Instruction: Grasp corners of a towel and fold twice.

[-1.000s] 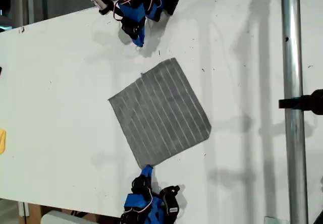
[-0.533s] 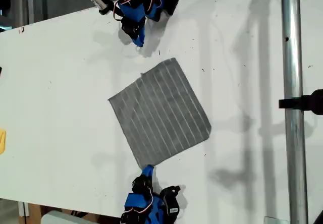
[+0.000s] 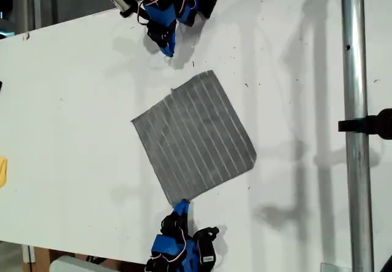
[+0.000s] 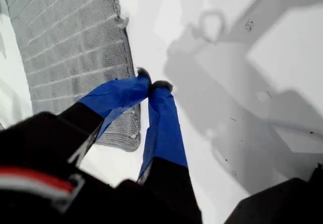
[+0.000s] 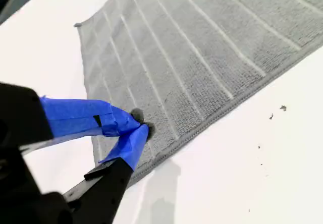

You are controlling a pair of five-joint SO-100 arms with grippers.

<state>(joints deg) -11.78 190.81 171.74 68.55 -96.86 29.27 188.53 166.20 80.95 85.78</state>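
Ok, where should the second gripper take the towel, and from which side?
The corner of the towel under my second gripper. The cloth lies flat and thin, so come down from above at the outer table side, jaws opened first (they look shut), and pinch across the hem.

Grey towel [image 3: 195,138] with pale parallel stripes; white table [image 3: 73,100]; blue-taped pincers.

One grey striped cloth towel [image 3: 194,138] lies on one white flat table [image 3: 73,100]; two blue-taped grippers, my first gripper [image 3: 166,46] and my second gripper [image 3: 180,207]; one upright metal pole [image 3: 355,125]; one small yellow object [image 3: 2,171].
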